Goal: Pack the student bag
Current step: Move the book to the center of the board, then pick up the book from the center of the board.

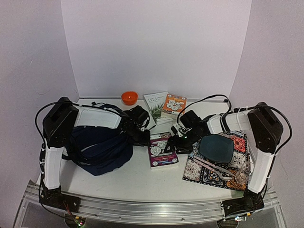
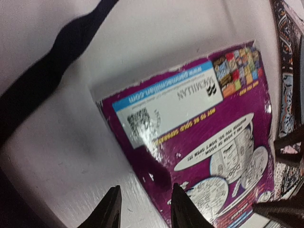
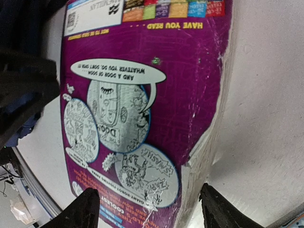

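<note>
- purple book [image 1: 163, 150] lies flat at the centre of the top view, with both arms reaching in on it; the step in hand looks like lifting it for packing.
- backpack [image 1: 102, 149] sits left of centre in the top view, just beside the book and partly under the left arm; cannot tell if its mouth is open.
- left gripper [image 2: 145, 211]: jaws apart with a narrow gap at the bottom of its wrist view, one tip over bare table, the other over the book's edge; nothing clamped.
- right gripper [image 3: 154, 211]: jaws wide apart, straddling the book's end; one finger stands clear of the worn edge, so no grip yet.
- to do it well: the book is thin and flat, so probably one tool pins or tips an edge while the other closes across the width. keep the jaws square to the edges; the glossy cover could slip.
- the tools are close together, so mind a clash.
- table [image 1: 142, 178] is white and smooth, with a metal rail [image 1: 152, 209] along the bottom of the frame.
- patterned mat [image 1: 192, 171] sits lower right with a dark plate [image 1: 216, 148] on it; orange bowl [image 1: 129, 98], green-and-white book [image 1: 156, 102] and orange book [image 1: 174, 103] are at upper centre.
- walls [image 1: 156, 47] are plain and pale lilac, closing in three sides.
</note>
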Action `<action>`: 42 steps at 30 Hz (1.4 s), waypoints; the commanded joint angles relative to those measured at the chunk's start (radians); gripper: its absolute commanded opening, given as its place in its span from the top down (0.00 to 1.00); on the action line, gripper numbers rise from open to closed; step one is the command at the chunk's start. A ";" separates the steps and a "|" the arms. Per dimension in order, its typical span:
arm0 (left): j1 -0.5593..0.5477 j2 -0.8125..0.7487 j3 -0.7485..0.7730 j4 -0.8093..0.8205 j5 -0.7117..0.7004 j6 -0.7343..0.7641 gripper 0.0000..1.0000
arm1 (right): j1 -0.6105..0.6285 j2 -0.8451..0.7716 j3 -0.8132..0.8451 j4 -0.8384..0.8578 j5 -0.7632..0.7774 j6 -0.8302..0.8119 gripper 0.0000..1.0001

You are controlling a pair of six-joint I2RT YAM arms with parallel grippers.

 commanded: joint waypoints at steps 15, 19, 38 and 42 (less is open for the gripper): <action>-0.098 -0.153 -0.083 0.021 -0.150 0.112 0.50 | -0.005 -0.161 -0.292 0.272 -0.032 0.312 0.32; -0.110 -0.149 -0.118 0.028 -0.127 0.098 0.51 | -0.005 -0.165 -0.330 0.307 -0.060 0.327 0.33; -0.130 -0.037 -0.133 0.097 -0.044 0.032 0.62 | -0.004 -0.172 -0.320 0.489 -0.277 0.414 0.60; -0.130 -0.025 -0.133 0.102 -0.043 0.023 0.63 | -0.004 -0.166 -0.308 0.516 -0.295 0.438 0.61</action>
